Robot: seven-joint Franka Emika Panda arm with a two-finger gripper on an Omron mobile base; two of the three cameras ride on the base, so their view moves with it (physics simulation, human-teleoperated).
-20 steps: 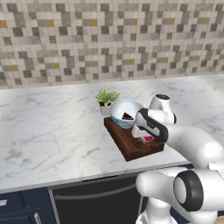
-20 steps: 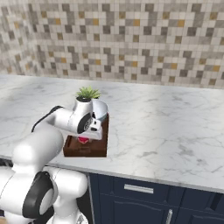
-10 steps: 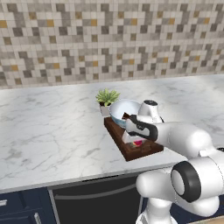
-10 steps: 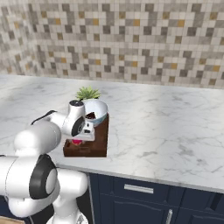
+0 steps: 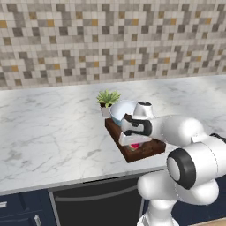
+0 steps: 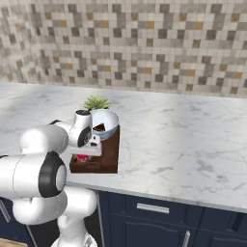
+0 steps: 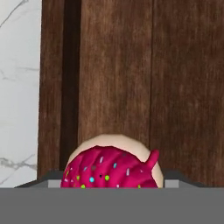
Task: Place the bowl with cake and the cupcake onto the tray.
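Note:
The dark brown wooden tray (image 5: 143, 151) (image 6: 107, 153) (image 7: 131, 65) lies on the marble counter. The bowl (image 5: 120, 110) (image 6: 108, 122), white inside and light blue outside, rests on the tray's far end with the dark cake (image 6: 99, 128) in it. My gripper (image 5: 132, 140) (image 6: 86, 152) points down over the tray's near part, shut on the cupcake (image 5: 135, 146) (image 6: 82, 157) (image 7: 111, 168). The cupcake's pink sprinkled top sits low over the tray floor near one long edge. I cannot tell whether it touches the wood. My fingertips are hidden.
A small potted plant (image 5: 107, 98) (image 6: 96, 102) stands just behind the bowl. The marble counter (image 5: 53, 132) (image 6: 183, 140) stretches wide to both sides, with a tiled wall behind. Dark blue cabinet fronts (image 6: 159, 212) run under the counter's front edge.
My hand has swung across the tray towards its near long edge, and the cupcake has gone with it. The bowl and tray have stayed put.

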